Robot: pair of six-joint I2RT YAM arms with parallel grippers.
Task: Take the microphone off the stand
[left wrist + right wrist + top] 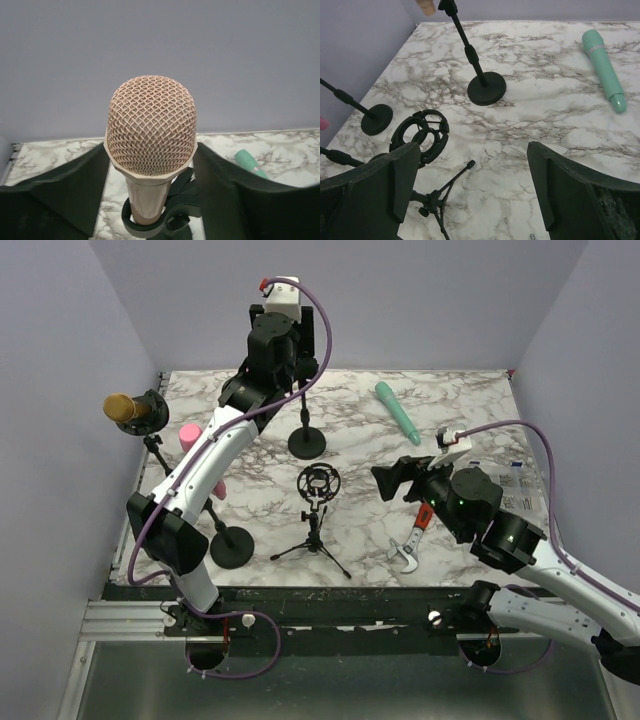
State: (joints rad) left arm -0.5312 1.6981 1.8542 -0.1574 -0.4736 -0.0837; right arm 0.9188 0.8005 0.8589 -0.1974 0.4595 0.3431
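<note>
A beige microphone (150, 130) with a mesh head stands upright in the black clip (175, 210) of a round-based stand (306, 443), which also shows in the right wrist view (486, 89). My left gripper (151, 150) is open, with one finger on each side of the microphone's head. In the top view the left gripper (277, 345) hides the microphone. My right gripper (393, 480) is open and empty above the table right of centre; it also shows in its own wrist view (472, 155).
A green microphone (398, 410) lies at the back right. A tripod with a shock mount (318, 485) stands at centre. Two more stands at left hold a gold microphone (125, 408) and a pink one (188, 435). A wrench (410, 545) lies near the front.
</note>
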